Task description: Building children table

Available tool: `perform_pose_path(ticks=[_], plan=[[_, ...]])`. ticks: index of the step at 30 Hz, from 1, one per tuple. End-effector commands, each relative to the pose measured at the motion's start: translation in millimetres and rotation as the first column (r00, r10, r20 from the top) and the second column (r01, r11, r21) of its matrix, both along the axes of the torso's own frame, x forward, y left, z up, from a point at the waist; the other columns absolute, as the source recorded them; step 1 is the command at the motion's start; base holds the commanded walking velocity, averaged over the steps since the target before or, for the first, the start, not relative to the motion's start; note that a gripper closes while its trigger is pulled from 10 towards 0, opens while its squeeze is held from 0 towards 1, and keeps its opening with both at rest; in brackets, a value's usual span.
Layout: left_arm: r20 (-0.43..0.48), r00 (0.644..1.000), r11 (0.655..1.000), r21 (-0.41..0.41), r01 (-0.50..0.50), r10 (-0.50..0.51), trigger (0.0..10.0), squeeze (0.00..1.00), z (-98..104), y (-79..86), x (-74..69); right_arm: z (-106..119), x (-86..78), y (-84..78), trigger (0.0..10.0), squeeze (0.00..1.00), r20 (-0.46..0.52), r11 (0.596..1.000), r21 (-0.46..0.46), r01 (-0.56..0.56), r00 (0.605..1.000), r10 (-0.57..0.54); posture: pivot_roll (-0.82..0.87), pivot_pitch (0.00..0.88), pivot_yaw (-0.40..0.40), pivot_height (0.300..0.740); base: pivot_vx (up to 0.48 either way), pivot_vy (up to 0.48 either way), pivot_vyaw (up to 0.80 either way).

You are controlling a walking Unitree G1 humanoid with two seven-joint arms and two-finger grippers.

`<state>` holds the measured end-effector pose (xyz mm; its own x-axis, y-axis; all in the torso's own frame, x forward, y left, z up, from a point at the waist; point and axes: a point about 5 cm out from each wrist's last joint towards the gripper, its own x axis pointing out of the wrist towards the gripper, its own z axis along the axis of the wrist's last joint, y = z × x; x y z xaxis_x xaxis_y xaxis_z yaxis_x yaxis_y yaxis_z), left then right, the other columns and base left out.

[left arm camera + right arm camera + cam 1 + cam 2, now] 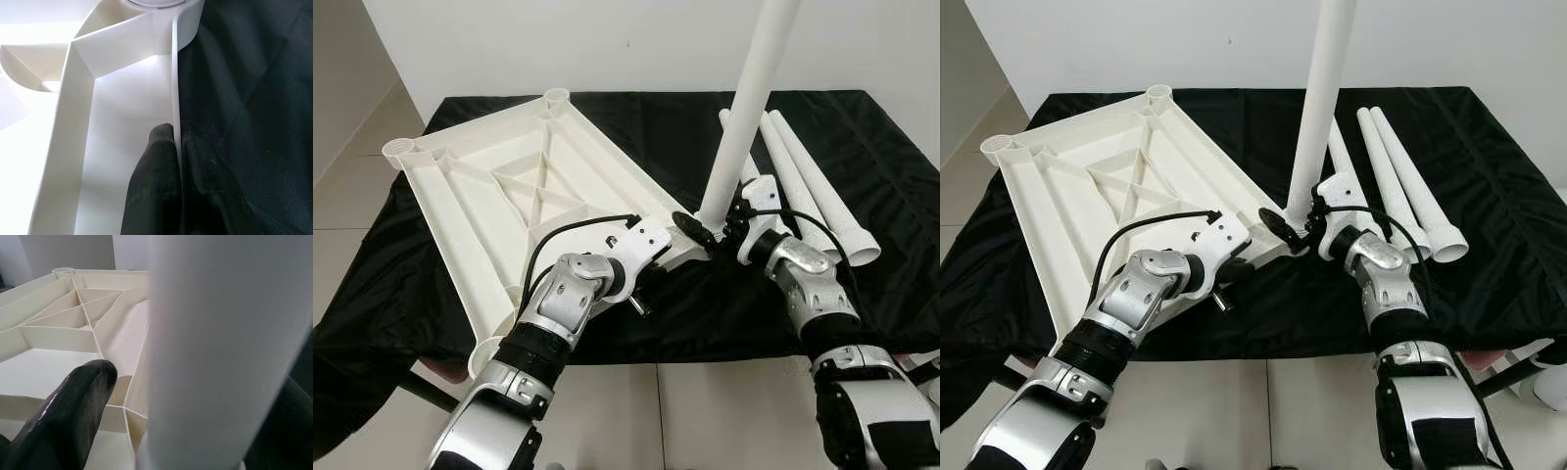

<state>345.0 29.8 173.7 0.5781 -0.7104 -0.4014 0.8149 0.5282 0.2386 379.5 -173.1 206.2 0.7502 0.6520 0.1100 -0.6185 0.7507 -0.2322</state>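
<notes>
A white ribbed tabletop (509,186) lies upside down on the black cloth. One white leg (749,108) stands upright at its near right corner socket. My right gripper (729,223) is open around the base of this leg; in the right wrist view the leg (220,342) sits between its fingers (73,406). My left gripper (647,266) reaches to the same corner from the left. Its fingers (151,186) are shut on the tabletop's thin rim wall (175,73).
Three spare white legs (813,186) lie side by side on the black cloth (871,137) to the right of the upright leg. The table's front edge is just below my arms, with tiled floor (724,411) beneath. A white wall stands behind.
</notes>
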Motion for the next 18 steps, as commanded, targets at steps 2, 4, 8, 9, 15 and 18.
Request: perform_pose_path(ticks=[2,4,8,9,15,18], plan=[[0.052,0.990,0.991,0.028,-0.132,0.130,10.0,0.00,-2.2,9.5,5.7,-1.4,0.9,-2.3,10.0,0.00,-0.013,1.000,0.003,0.002,1.000,-0.002,-0.11,0.141,0.080,0.740,0.000,0.000,0.00],[0.054,0.990,0.991,0.028,-0.133,0.131,10.0,0.00,-2.0,9.9,6.1,0.1,1.8,-4.0,10.0,0.00,-0.017,1.000,0.001,-0.004,1.000,0.004,-0.11,0.141,0.080,0.740,0.000,0.000,0.00],[0.054,0.990,0.991,0.027,-0.135,0.133,10.0,0.00,-1.9,10.3,6.3,1.0,2.6,-5.2,10.0,0.00,-0.022,1.000,-0.011,-0.016,1.000,0.016,-0.11,0.141,0.080,0.740,0.000,0.000,0.00],[0.054,0.990,0.990,0.027,-0.135,0.133,10.0,0.00,-1.8,10.2,6.3,1.2,3.0,-5.8,10.0,0.00,-0.024,1.000,-0.014,-0.018,1.000,0.018,-0.11,0.142,0.078,0.740,0.000,0.000,0.00],[0.052,0.990,0.990,0.025,-0.136,0.134,10.0,0.00,-1.7,9.8,6.4,4.5,3.6,-6.7,8.0,0.00,-0.034,0.996,-0.047,-0.070,0.997,0.068,-0.11,0.142,0.078,0.740,0.000,0.000,0.00],[0.052,0.990,0.990,0.025,-0.135,0.134,10.0,0.00,-1.8,9.7,6.3,5.1,3.7,-6.7,4.4,0.00,-0.036,0.995,-0.056,-0.078,0.996,0.076,-0.11,0.142,0.077,0.740,0.000,0.000,0.00]])
